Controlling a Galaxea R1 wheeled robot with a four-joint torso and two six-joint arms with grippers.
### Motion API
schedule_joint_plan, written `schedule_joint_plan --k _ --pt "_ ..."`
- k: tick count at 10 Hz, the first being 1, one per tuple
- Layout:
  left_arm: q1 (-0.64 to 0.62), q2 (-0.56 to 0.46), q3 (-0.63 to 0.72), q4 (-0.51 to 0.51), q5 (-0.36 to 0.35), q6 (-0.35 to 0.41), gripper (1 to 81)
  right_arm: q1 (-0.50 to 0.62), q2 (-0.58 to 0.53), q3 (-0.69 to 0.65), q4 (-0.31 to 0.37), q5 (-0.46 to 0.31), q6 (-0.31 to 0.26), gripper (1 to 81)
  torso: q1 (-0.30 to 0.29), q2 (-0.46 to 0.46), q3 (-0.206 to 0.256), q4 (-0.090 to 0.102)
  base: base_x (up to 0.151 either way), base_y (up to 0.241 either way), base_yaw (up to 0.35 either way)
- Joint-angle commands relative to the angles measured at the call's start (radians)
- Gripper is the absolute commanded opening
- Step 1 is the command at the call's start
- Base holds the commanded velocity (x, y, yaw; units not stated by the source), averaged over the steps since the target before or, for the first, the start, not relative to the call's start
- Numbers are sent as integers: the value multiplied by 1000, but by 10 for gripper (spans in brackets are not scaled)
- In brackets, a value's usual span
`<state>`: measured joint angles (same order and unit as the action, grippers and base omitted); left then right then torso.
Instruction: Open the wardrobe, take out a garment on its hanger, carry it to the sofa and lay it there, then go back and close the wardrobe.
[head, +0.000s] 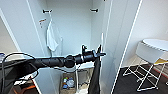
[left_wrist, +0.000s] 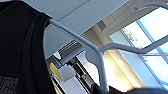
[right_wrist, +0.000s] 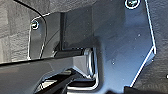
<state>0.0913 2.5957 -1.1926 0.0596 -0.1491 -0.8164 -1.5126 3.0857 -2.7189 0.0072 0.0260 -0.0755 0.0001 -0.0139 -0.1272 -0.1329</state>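
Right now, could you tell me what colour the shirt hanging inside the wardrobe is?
White shirt, clearest in the head view.

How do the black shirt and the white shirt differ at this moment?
The black shirt hangs from the left gripper, out in front of the wardrobe; the white shirt hangs inside it, high at the left. The black shirt is dark, the white shirt pale. Both hang limp.

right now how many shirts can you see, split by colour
white shirt, hanging inside the open wardrobe: 1
black shirt, hanging down from the left gripper in front of the wardrobe, on a pale hanger: 1
total: 2
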Motion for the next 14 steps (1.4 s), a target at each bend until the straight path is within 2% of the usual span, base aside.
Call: schedule_joint_plan --k 1,14 --pt "-179 12 28 29 -38 11 10 31 7 4 10 -49 -1 811 0 0 0 0 0 0 -128" --pt "-176 29 45 55 -35 11 10 36 9 7 7 -47 -3 811 0 0 0 0 0 0 -128"
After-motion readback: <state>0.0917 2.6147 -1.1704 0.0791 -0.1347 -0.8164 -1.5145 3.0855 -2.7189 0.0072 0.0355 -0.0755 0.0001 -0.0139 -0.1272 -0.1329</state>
